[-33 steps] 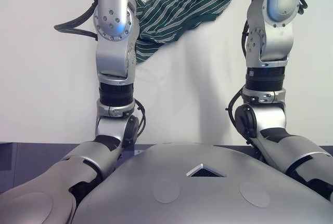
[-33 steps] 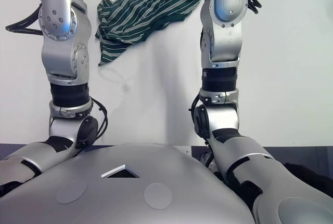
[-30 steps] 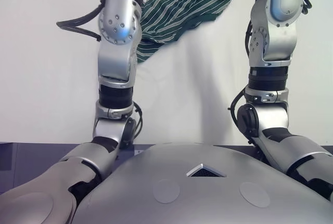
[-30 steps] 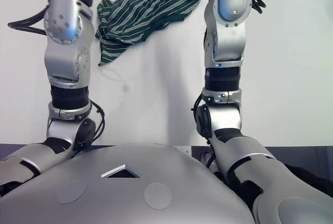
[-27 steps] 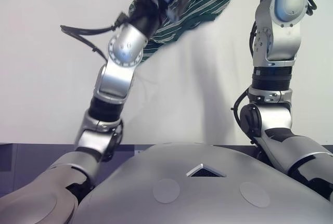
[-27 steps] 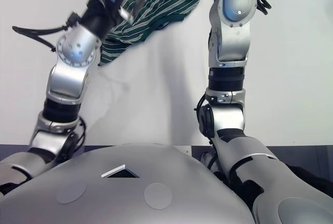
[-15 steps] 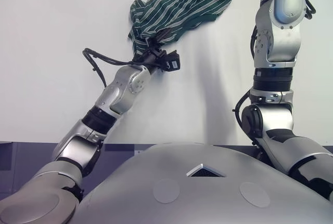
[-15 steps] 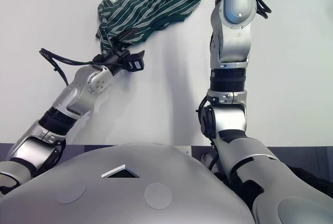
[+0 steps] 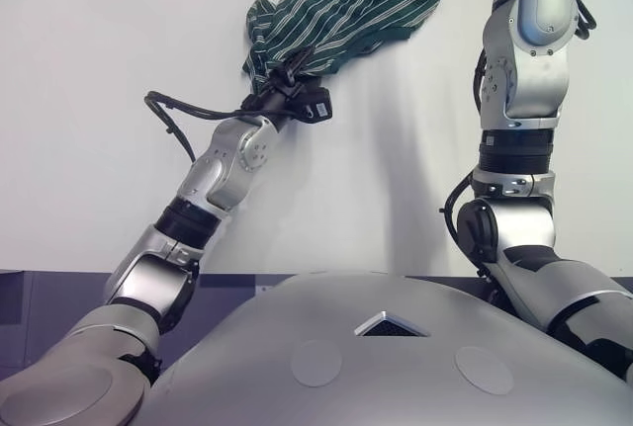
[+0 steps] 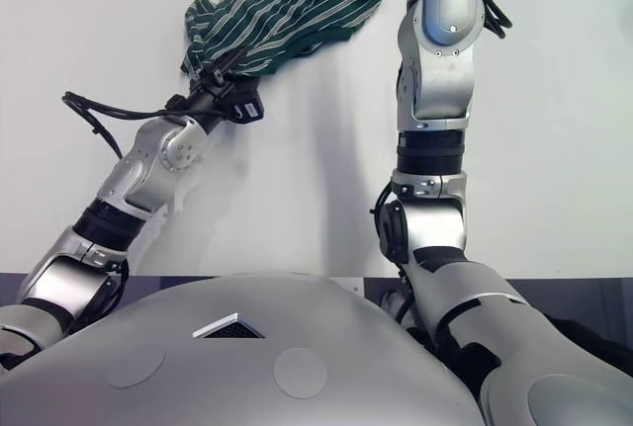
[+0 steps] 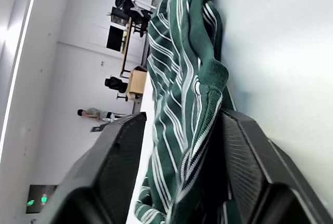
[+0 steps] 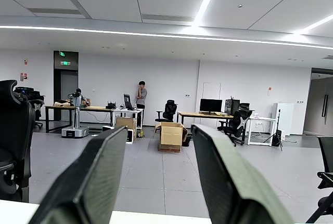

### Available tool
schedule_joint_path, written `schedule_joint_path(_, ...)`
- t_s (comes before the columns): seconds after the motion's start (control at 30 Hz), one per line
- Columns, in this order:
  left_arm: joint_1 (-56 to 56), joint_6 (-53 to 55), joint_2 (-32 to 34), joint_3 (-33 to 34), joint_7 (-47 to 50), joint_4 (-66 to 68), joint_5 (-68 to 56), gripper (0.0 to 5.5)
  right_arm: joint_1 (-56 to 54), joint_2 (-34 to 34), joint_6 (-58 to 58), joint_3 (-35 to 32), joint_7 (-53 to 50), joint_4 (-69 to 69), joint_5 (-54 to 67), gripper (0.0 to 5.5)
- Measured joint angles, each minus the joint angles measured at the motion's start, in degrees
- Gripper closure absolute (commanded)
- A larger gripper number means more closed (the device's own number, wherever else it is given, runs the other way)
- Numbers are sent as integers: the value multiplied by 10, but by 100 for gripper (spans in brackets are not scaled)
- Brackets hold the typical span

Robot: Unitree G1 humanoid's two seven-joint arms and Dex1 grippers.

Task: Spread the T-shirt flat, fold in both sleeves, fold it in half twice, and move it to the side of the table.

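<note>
Left wrist view puts our left gripper (image 11: 182, 117) with its fingers apart astride a bunched fold of the crumpled green, white-striped cotton T-shirt (image 9: 346, 6). The shirt lies far out on the white table (image 9: 99, 149), so we judge this a grasp for spreading. Our right gripper (image 12: 158, 128) hangs raised, fingers apart and empty.

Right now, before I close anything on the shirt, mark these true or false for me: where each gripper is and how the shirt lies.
1. The T-shirt lies spread flat on the table. False: it sits bunched in a heap.
2. The left gripper is at the heap's edge, open, with a fold of fabric between its fingers. True.
3. The right gripper holds a sleeve. False: it is open with nothing between its fingers, and the right arm is raised off the table.
4. The T-shirt is green with white stripes. True.
</note>
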Motion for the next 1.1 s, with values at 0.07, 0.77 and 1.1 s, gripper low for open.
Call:
schedule_joint_path(0.07,0,3,-6,4,-2,10,-4,399,0,1,0,2,0,0,0,322)
schedule_joint_path(0.77,-68,73,-80,117,-84,-120,-166,549,52,-273,-425,188,132,365,-279,322)
schedule_joint_path(1.1,-93,94,-81,127,-94,-144,-168,549,-12,-190,-359,288,-130,540,-428,322)
